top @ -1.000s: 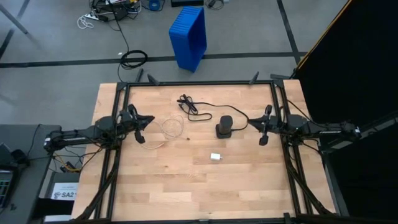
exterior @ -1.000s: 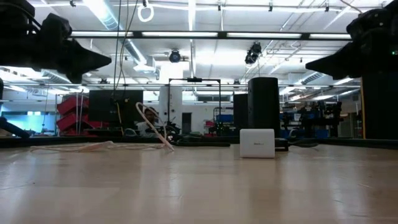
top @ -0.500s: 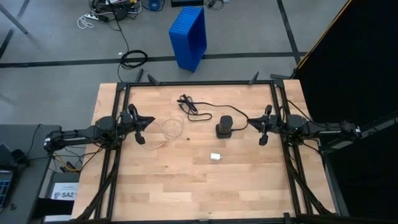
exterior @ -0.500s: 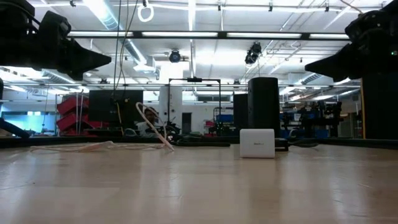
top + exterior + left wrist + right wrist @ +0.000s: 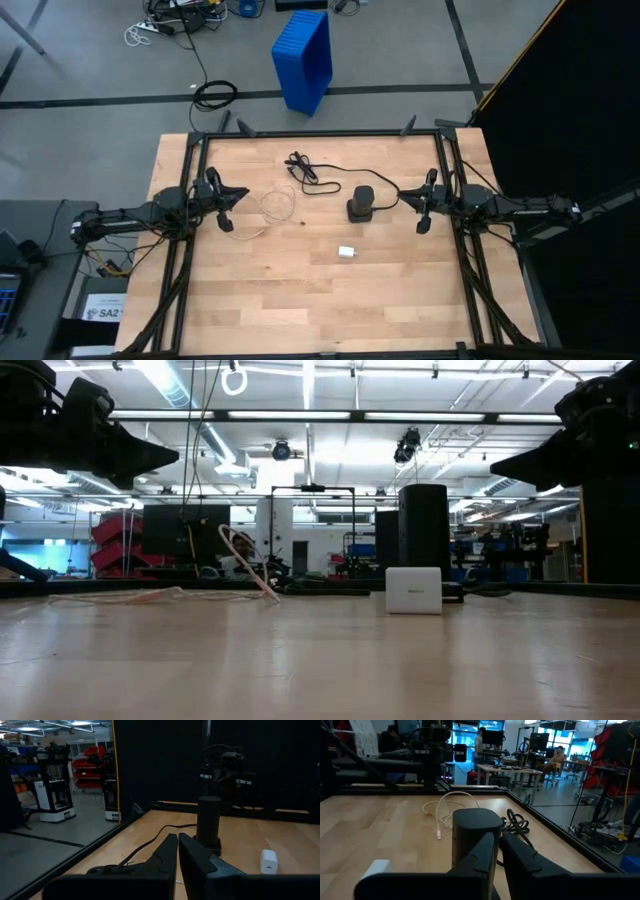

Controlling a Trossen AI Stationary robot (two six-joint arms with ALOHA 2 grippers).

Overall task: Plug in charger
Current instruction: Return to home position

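A small white charger block lies flat on the table near its middle, also seen in the low view and left wrist view. A black upright power tower stands on its base, its black cord coiled toward the far edge. A thin white cable lies looped on the table left of the middle. My left gripper hovers shut at the table's left side. My right gripper hovers shut at the right side, close to the tower.
Black frame rails run along the table's far, left and right edges. A blue bin and cables lie on the floor beyond the far edge. Bare wood stretches across the table's near half. People sit at desks in the room behind.
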